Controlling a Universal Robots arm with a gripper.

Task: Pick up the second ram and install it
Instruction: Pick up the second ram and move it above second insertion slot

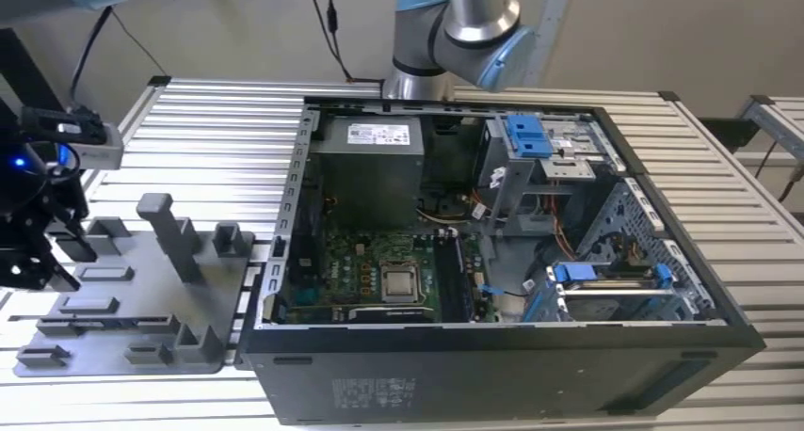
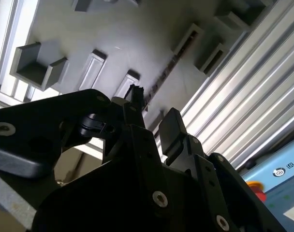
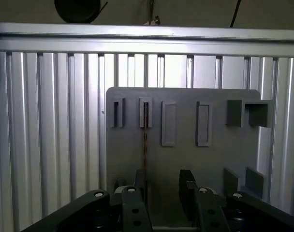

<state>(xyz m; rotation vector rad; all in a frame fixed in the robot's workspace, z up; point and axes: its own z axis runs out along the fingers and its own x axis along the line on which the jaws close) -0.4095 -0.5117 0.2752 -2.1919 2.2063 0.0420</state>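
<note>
Broadly, the slatted table (image 1: 214,120) carries everything, and the open case (image 1: 503,375) stands just beside the tray (image 3: 214,154), on its side toward the exterior view's right. The tray lies flat on the slats, with upright posts (image 1: 169,229) and several narrow slots.

The gripper (image 3: 162,184) hangs over the tray's edge that is far from the case. Its jaws are spread and hold nothing.

The ram (image 3: 145,137) is in the tray. It stands on its thin edge in one of the narrow slots. Its long axis runs straight away from the gripper, across the tray.

In both wrist views the ram's line meets one jaw rather than the middle of the gap, so I judge the gap is not centred on it. The neighbouring slots are close, but above the ram the room looks free.
</note>
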